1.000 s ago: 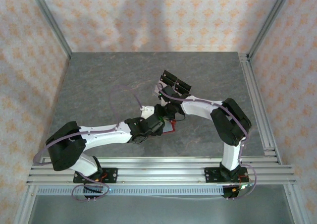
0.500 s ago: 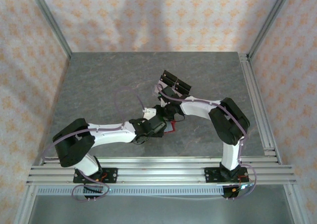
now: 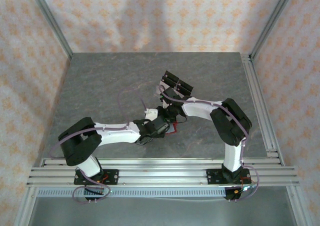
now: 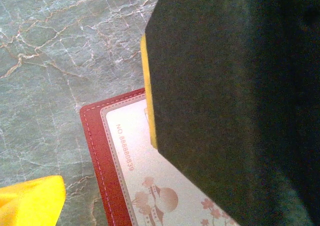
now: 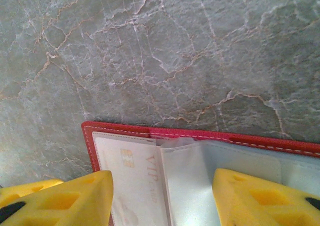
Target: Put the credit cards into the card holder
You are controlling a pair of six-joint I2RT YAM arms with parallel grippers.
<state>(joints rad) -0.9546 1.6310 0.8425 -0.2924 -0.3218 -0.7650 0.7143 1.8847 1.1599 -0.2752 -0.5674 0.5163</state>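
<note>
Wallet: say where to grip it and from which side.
Probably pinch the wallet by its red stitched border, coming low from the bare table side: it lies open and flat, so only that rim offers an edge, clear of the card.

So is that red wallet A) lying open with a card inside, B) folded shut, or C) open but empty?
A: the red wallet lies open on the table, and a pale card marked VIP shows in one clear pocket.
</note>
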